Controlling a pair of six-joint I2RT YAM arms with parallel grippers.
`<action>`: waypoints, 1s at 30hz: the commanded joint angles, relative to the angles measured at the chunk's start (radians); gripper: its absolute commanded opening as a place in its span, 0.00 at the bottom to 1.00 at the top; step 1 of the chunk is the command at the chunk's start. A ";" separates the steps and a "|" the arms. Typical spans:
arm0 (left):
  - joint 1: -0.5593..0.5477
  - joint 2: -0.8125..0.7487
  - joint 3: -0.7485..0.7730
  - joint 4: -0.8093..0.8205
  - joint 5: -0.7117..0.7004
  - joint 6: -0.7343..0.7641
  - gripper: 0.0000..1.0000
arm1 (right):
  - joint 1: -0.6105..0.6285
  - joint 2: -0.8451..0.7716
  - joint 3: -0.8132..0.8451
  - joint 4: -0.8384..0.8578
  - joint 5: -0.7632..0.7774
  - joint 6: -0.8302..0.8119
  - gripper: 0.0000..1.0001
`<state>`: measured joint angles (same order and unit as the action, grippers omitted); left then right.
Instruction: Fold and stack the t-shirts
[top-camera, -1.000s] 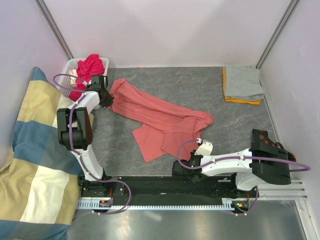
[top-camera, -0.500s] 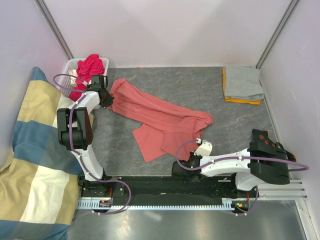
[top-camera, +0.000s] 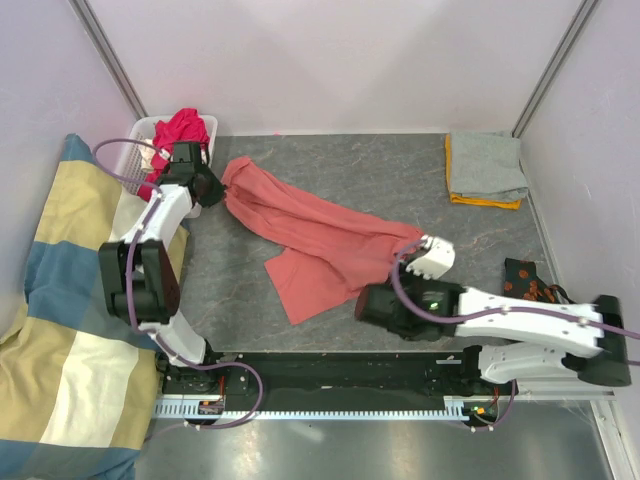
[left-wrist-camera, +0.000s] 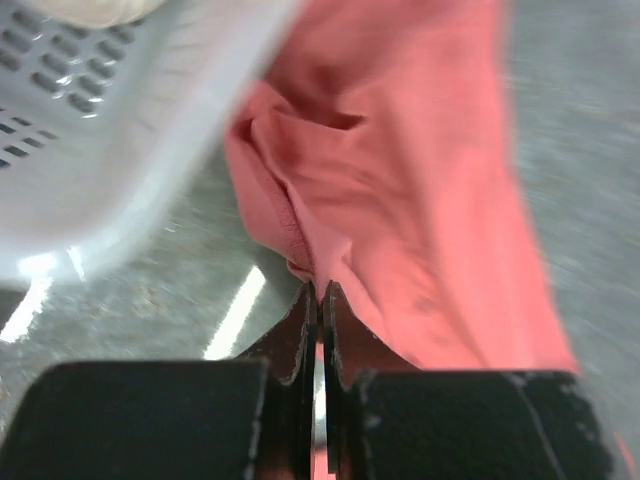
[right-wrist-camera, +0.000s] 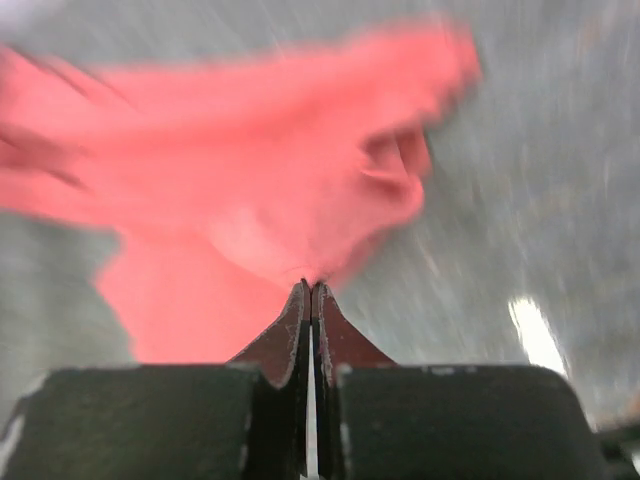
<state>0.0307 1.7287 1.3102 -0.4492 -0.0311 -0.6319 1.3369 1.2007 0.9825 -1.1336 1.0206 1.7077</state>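
**Two grippers closed at opposite ends of the pink tee**

One salmon-pink t-shirt (top-camera: 320, 235) lay unfolded and rumpled across the middle of the grey table (top-camera: 400, 165), running on a slant from the far left towards the near right, with one flap spread towards the arm bases. The left gripper (top-camera: 212, 188) sat at the shirt's far-left corner, just beside the white lattice basket (top-camera: 140, 133). In the left wrist view its fingers were pressed together on the bunched hem, with a sliver of pink showing between them.

The right gripper (top-camera: 368, 304) was raised at the shirt's near-right edge. In the blurred right wrist view its fingers met tip to tip right at the cloth; whether any fabric was caught between them could not be told.

A magenta-red tee (top-camera: 185, 130) was heaped in the basket. In the far right corner, well apart from the pink shirt, a folded grey tee (top-camera: 487, 163) rested on an orange tee (top-camera: 482, 201) whose edge showed along the near side. The striped cushion (top-camera: 70, 300) lay off the table's left side.
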 joint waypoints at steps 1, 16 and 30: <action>-0.017 -0.188 0.083 -0.054 0.154 0.060 0.02 | -0.067 -0.136 0.236 -0.129 0.301 -0.293 0.00; -0.018 -0.509 0.378 -0.315 0.237 0.176 0.02 | -0.074 -0.364 0.571 0.386 0.590 -1.305 0.00; -0.018 -0.617 0.672 -0.413 0.243 0.199 0.02 | -0.076 -0.285 0.759 0.903 0.412 -1.994 0.00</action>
<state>0.0090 1.1149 1.9293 -0.8703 0.2207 -0.4694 1.2648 0.8551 1.6936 -0.4919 1.4593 0.0441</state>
